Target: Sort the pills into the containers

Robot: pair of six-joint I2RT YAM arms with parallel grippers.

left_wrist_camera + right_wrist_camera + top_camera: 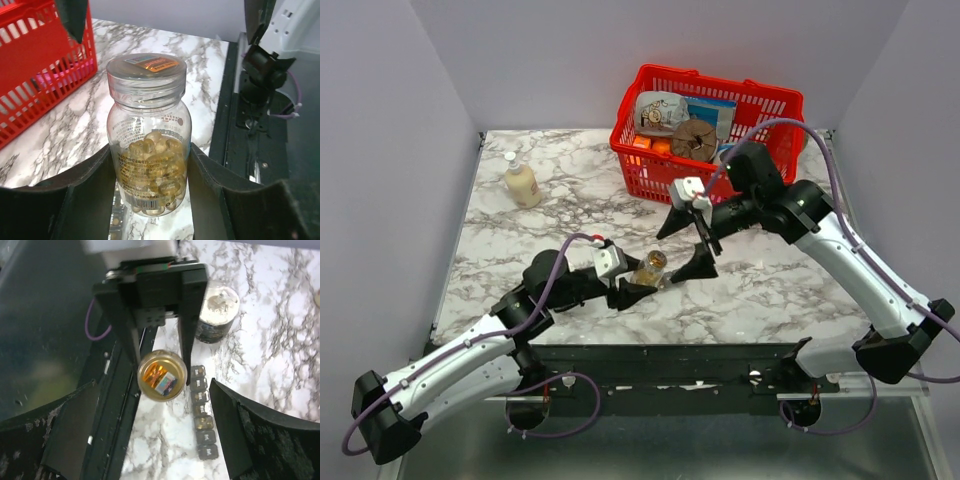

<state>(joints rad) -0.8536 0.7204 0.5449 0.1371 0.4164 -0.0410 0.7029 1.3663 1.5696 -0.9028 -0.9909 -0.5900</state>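
Observation:
My left gripper point(638, 290) is shut on a small clear pill bottle point(649, 268) and holds it upright above the table. In the left wrist view the bottle point(149, 125) has its clear lid on, and tan-brown pills point(155, 172) fill its lower half between the two fingers point(85, 200). My right gripper point(685, 245) hangs open and empty just above the bottle. In its wrist view point(157, 440) I look down on the lid point(161, 375). The dark grey pill organiser point(202, 410) lies on the table beside the bottle. One compartment point(203, 423) shows tan bits inside.
A red mesh basket point(650, 170) with several packets stands at the back right and also shows in the left wrist view point(30, 75). A cream pump bottle point(522, 183) stands at the back left. A dark round jar point(217, 312) sits beyond the organiser. The table's front rail point(670, 365) is near.

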